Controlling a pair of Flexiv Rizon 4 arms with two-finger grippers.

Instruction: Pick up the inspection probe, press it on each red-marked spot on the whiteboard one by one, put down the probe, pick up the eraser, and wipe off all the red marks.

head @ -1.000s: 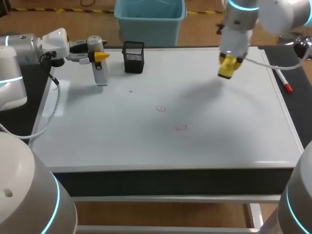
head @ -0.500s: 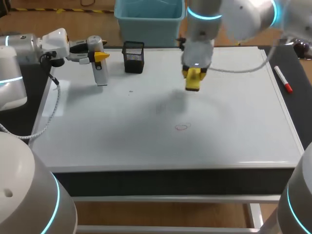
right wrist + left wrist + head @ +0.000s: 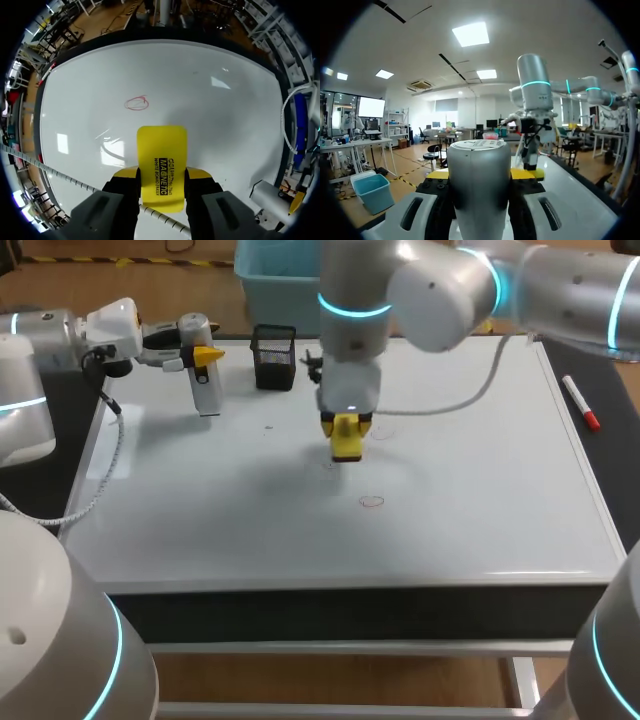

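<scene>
Head view, clock positions read from the centre of the whiteboard (image 3: 470, 520) lying on the table. The right arm comes in from 2 o'clock and reaches past the middle. Its end effector (image 3: 346, 432) is clamped on the yellow eraser (image 3: 347, 444), which points down just above the board's centre; contact with the surface cannot be judged. One red mark (image 3: 372, 502), a small ring, lies near the eraser at its 5 o'clock.

In the right wrist view, the eraser (image 3: 162, 162) sits between both fingers (image 3: 125, 181), with the red mark (image 3: 136, 103) ahead of it.

At 10 o'clock the left end effector (image 3: 203, 354) grips the inspection probe (image 3: 206, 388), held upright over the board's corner. A black mesh holder (image 3: 274, 358) stands at 11 o'clock, and a red marker (image 3: 580, 403) lies at 2 o'clock.
</scene>
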